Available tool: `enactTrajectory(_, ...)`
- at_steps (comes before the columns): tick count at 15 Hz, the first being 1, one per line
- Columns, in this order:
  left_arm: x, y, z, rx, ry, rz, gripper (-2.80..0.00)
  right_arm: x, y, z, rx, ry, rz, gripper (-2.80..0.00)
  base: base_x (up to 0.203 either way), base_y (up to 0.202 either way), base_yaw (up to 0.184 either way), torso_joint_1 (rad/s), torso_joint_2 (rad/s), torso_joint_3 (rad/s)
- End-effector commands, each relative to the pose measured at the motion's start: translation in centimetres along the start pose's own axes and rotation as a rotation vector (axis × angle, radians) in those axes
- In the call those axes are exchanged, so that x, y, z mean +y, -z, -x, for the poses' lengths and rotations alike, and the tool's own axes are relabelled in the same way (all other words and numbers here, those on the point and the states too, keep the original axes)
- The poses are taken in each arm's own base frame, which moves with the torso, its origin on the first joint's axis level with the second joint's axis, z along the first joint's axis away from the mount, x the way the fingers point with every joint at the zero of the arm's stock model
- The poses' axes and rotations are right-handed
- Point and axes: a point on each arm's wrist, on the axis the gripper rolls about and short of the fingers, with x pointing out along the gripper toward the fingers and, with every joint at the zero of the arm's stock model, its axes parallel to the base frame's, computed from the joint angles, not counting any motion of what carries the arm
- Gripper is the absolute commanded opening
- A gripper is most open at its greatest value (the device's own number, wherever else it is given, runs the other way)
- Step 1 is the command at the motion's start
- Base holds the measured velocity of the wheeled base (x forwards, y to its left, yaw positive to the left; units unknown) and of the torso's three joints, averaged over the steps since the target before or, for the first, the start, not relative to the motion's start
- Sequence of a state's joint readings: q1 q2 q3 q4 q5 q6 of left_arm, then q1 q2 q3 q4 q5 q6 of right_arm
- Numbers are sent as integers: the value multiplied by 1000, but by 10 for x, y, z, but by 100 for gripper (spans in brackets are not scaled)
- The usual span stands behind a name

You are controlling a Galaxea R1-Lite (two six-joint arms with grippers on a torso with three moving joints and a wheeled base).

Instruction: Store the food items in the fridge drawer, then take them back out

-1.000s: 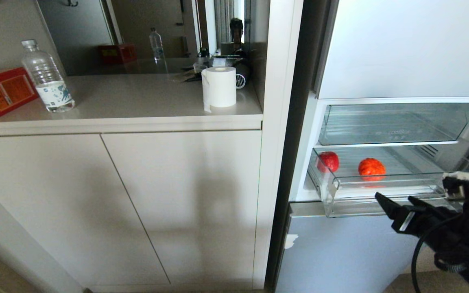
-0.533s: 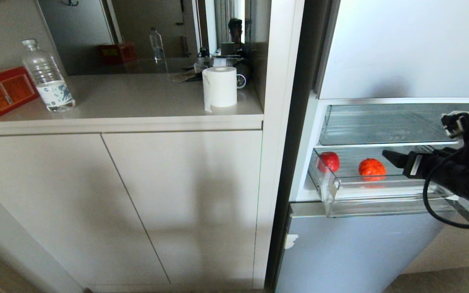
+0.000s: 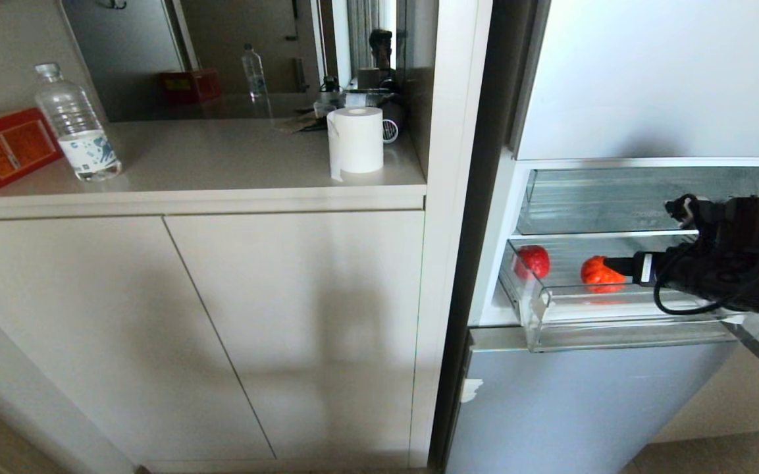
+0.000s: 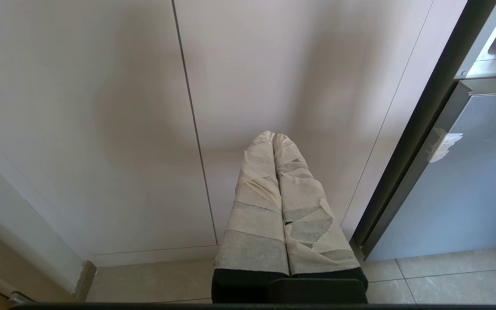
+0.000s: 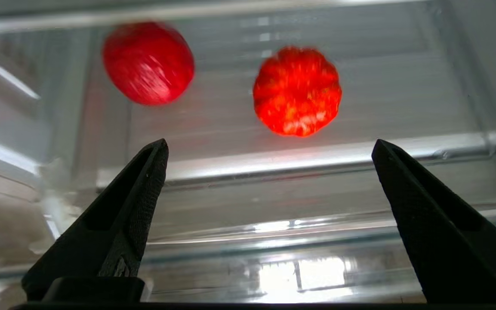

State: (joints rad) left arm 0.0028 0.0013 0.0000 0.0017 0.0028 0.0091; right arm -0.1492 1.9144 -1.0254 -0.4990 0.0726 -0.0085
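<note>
The fridge (image 3: 655, 79) stands with its middle section open. Its lower clear fridge drawer (image 3: 616, 332) is pulled out and holds two food items. One is a smooth red round fruit (image 3: 534, 260) at the left, the other an orange-red ribbed fruit (image 3: 598, 271) near the middle. My right gripper (image 3: 616, 266) reaches in from the right at drawer height, its tip beside the ribbed fruit. In the right wrist view the gripper (image 5: 269, 144) is open and empty above the drawer's lip (image 5: 316, 155), short of the ribbed fruit (image 5: 297, 90) and the red fruit (image 5: 149, 62). My left gripper (image 4: 273, 137) is shut, parked low facing cabinet doors.
A shorter clear bin (image 3: 616, 197) sits just above the drawer. The closed lower fridge front (image 3: 570, 408) carries a white tape scrap. On the beige counter (image 3: 221, 164) to the left stand a paper roll (image 3: 355, 140), a water bottle (image 3: 78, 125) and a red box (image 3: 4, 148).
My right arm has moved level at drawer height. It then swung left until its tip came beside the ribbed fruit. Both fruits lie where they were.
</note>
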Motion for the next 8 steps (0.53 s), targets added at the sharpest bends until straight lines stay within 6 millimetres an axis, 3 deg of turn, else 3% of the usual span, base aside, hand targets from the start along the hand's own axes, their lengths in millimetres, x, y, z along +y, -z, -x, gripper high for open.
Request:
enactTrajectory(1, 0, 0, 0, 1, -1, 0, -280, -5, 6, -14, 96, 5, -12, 0, 0, 0, 0, 0, 0, 0)
enactTrajectory(8, 0, 0, 0, 0, -1, 0, -280, -13, -10, 36, 359, -27, -57, 0, 0, 0, 0, 0, 0, 0)
